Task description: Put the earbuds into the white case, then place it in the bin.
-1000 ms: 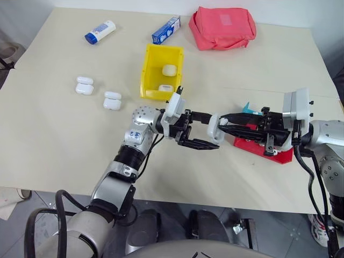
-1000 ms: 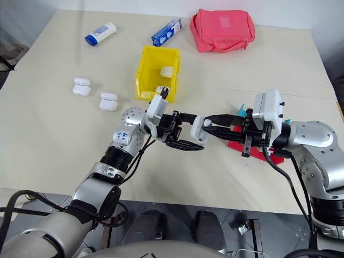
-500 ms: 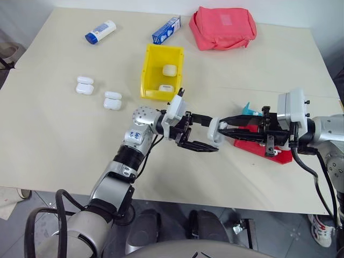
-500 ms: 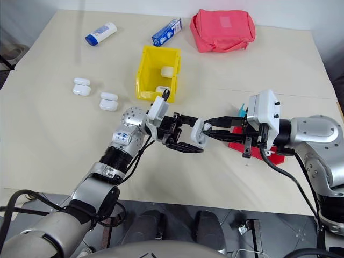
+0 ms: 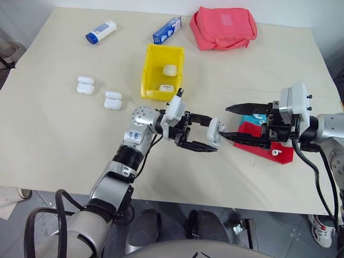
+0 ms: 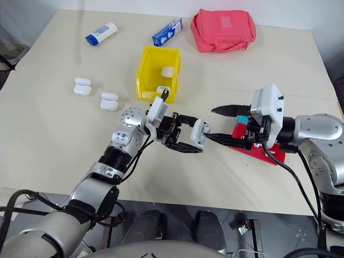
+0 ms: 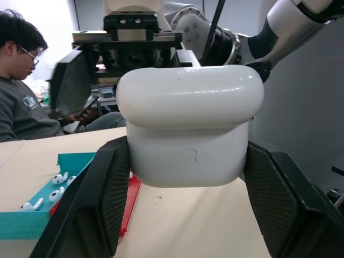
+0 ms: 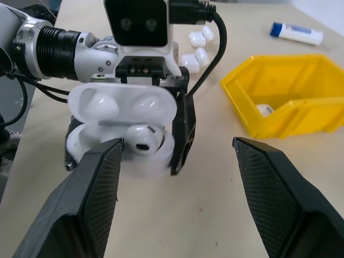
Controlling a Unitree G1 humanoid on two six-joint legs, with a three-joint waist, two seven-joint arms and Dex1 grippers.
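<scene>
My left gripper (image 5: 203,132) is shut on the white case (image 5: 214,130) and holds it above the table's middle. The case (image 8: 122,115) has its lid open toward the right wrist view, with one earbud (image 8: 142,138) sitting in it. My right gripper (image 5: 224,122) faces the case from the right, open, with one finger raised and the other close beside the case. More earbuds (image 7: 60,177) lie in the teal tray (image 7: 32,223). The yellow bin (image 5: 145,75) stands behind the left gripper and holds two white cases.
A red tray (image 5: 269,148) with a teal tray (image 5: 248,115) sits under my right gripper. Spare white cases (image 5: 84,85) (image 5: 112,100) lie at the left. A blue-capped tube (image 5: 100,31), a blue box (image 5: 165,30) and a pink pouch (image 5: 222,27) line the far edge. A person (image 7: 21,80) sits beyond.
My right gripper has opened: its upper finger lifted off the case. The left gripper and the case have stayed in place.
</scene>
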